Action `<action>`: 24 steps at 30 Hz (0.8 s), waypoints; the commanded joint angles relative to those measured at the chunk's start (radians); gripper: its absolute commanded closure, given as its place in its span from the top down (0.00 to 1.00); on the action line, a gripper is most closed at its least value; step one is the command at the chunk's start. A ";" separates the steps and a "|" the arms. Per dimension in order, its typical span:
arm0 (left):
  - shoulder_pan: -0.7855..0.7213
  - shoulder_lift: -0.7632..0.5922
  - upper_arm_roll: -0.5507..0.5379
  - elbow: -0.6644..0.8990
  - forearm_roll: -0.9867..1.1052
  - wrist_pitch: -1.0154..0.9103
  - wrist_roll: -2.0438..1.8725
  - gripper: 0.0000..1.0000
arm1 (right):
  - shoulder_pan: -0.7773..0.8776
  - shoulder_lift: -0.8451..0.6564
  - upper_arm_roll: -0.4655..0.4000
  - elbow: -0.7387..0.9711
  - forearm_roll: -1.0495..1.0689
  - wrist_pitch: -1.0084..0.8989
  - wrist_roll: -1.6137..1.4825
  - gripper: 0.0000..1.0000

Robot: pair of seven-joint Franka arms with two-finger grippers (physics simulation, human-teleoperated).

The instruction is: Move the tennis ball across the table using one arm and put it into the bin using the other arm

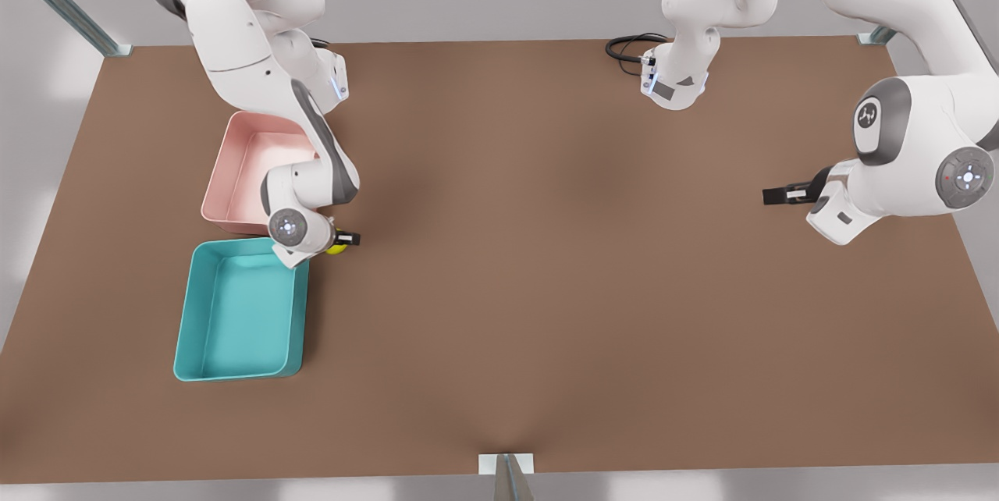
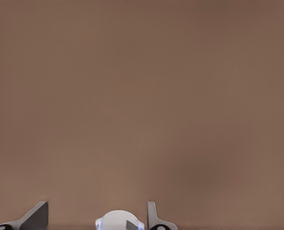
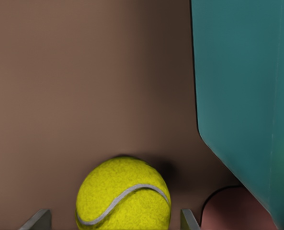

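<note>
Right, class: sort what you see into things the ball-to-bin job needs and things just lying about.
Job: small yellow-green fuzzy tennis ball; right gripper straddling it, open; left gripper waiting, open; teal plastic tray and pink plastic tray, either may be the bin.
Lying about: coiled black cable.

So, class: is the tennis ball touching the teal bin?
Apart. The right wrist view shows a strip of bare brown table between the tennis ball and the teal bin.
</note>
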 commanded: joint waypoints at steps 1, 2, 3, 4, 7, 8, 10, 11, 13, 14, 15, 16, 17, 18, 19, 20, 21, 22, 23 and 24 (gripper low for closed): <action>0.000 0.000 0.000 0.000 0.000 0.001 -0.033 1.00 | 0.000 0.004 0.000 0.000 0.001 0.017 0.010 1.00; 0.000 0.003 0.000 0.000 0.000 0.001 -0.033 1.00 | 0.000 0.008 0.000 0.000 0.001 0.017 0.010 1.00; 0.000 0.003 0.000 0.000 0.000 0.001 -0.033 1.00 | -0.001 0.010 0.000 0.000 0.001 0.017 0.010 1.00; 0.002 0.003 0.000 0.000 0.000 0.001 -0.033 1.00 | 0.000 0.013 0.000 0.000 0.001 0.017 0.010 1.00; 0.002 0.003 0.000 0.000 0.000 0.001 -0.033 1.00 | 0.000 0.025 0.000 0.000 0.001 0.021 0.010 1.00; 0.003 0.003 0.000 0.000 0.000 0.001 -0.033 1.00 | 0.000 0.034 0.000 0.000 0.001 0.027 0.010 1.00; 0.003 0.006 0.000 0.000 0.000 0.002 -0.033 1.00 | 0.002 0.047 0.000 0.002 0.000 0.035 0.010 1.00; 0.003 0.006 0.000 0.000 0.000 0.002 -0.033 1.00 | 0.002 0.050 0.000 0.002 0.000 0.035 0.010 1.00; 0.003 0.006 0.000 0.000 0.000 0.001 -0.033 1.00 | 0.002 0.053 0.000 0.002 0.000 0.037 0.010 1.00; 0.002 0.006 0.000 0.000 0.000 0.001 -0.033 1.00 | 0.002 0.053 0.000 0.002 0.000 0.037 0.010 1.00; 0.002 0.006 0.000 0.000 0.000 0.001 -0.033 1.00 | 0.002 0.053 0.000 0.002 0.000 0.037 0.010 1.00; 0.002 0.006 0.002 0.000 0.000 0.001 -0.033 1.00 | 0.002 0.053 0.000 0.004 0.000 0.037 0.010 0.99; 0.003 0.006 0.000 0.000 0.000 0.001 -0.033 1.00 | 0.000 0.053 0.000 0.004 -0.003 0.037 0.010 0.84; 0.003 0.008 0.000 0.000 0.000 0.001 -0.033 1.00 | 0.000 0.054 0.000 0.005 -0.005 0.037 0.010 0.69; 0.003 0.008 0.000 0.000 0.000 0.002 -0.033 1.00 | 0.000 0.056 0.000 0.010 -0.006 0.037 0.009 0.68; 0.002 0.008 0.000 0.000 0.000 0.002 -0.033 1.00 | 0.000 0.056 0.000 0.011 -0.006 0.037 0.009 0.68; 0.002 0.008 0.000 0.000 0.000 0.002 -0.033 1.00 | 0.000 0.056 0.000 0.014 -0.006 0.035 0.009 0.68; 0.002 0.008 0.000 0.000 0.000 0.002 -0.033 1.00 | 0.000 0.056 0.000 0.014 -0.006 0.035 0.009 0.68; 0.003 0.008 0.000 0.000 0.000 0.002 -0.033 1.00 | 0.002 0.054 0.000 0.017 -0.006 0.034 0.009 0.68; 0.002 0.008 0.000 0.000 0.000 0.002 -0.033 1.00 | 0.002 0.054 0.000 0.025 -0.006 0.028 0.009 0.68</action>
